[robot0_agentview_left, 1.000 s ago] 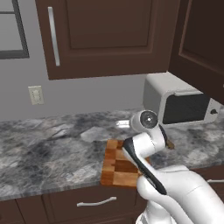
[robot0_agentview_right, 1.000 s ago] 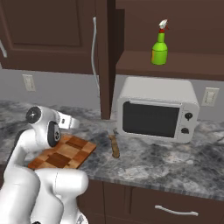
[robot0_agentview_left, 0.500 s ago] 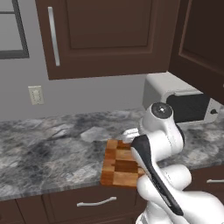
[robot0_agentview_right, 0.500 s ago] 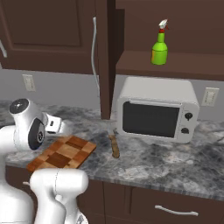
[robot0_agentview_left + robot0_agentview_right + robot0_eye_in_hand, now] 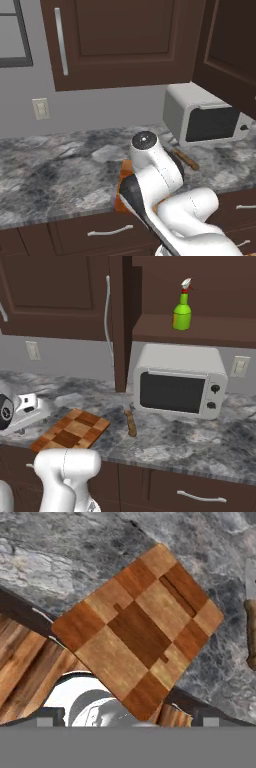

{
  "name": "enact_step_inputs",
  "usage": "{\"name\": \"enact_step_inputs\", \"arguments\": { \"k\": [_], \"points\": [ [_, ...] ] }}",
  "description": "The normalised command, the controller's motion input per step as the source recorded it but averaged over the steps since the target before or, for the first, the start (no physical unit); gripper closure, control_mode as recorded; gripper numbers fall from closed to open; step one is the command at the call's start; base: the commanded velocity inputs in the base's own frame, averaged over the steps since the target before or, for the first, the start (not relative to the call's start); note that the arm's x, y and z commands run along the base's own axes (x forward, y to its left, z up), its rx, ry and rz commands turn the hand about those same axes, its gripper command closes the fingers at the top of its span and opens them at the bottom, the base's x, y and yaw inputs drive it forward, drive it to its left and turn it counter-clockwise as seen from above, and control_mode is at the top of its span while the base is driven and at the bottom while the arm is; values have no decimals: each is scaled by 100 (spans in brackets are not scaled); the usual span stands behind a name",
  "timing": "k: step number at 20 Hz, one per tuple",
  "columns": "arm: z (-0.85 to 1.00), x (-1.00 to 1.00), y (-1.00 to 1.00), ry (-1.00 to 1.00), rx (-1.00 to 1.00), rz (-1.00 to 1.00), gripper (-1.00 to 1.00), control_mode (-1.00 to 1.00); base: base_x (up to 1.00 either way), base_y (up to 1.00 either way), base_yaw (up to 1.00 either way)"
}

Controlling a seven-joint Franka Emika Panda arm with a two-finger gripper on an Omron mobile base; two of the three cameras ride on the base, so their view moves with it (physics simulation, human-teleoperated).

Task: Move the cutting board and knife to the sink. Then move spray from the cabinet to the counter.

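The checkered cutting board (image 5: 72, 429) lies at the counter's (image 5: 175, 441) front edge. The arm covers most of the cutting board (image 5: 120, 195) in the left base view. My gripper (image 5: 44, 407) hovers above the board's left end. In the hand view the cutting board (image 5: 140, 627) lies diagonally right under my open gripper (image 5: 128, 721), with nothing between the tips. The knife (image 5: 131, 423) lies on the counter right of the board; the hand view catches the knife (image 5: 251, 637) at its right edge. The green spray (image 5: 182, 311) stands on the open cabinet's shelf (image 5: 200, 328). The sink is out of view.
A white microwave (image 5: 177, 386) stands on the counter below the spray and behind the knife. A closed cabinet door with a long silver handle (image 5: 61, 40) hangs above the counter (image 5: 50, 170), and an open door (image 5: 230, 45) juts out above the microwave (image 5: 200, 117). Drawers with silver handles (image 5: 200, 497) run below.
The arm has folded down and swung, bringing the hand lower over the board's left end. The jaws have stayed open. Board, knife and spray have not moved.
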Motion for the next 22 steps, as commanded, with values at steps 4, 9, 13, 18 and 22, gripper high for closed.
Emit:
{"name": "enact_step_inputs", "arguments": {
  "k": [4,9,13,18,22],
  "points": [
    [-39,-16,78,1,-42,32,-100,-100,0,0,0],
    [-32,-3,52,4,-29,18,-100,-100,0,0,0],
    [-38,0,9,8,-21,8,-100,-100,0,0,0],
    [-56,0,0,2,-16,10,-100,-100,0,0,0],
    [-43,1,0,-4,-2,4,-100,-100,0,0,0]
  ]
}}
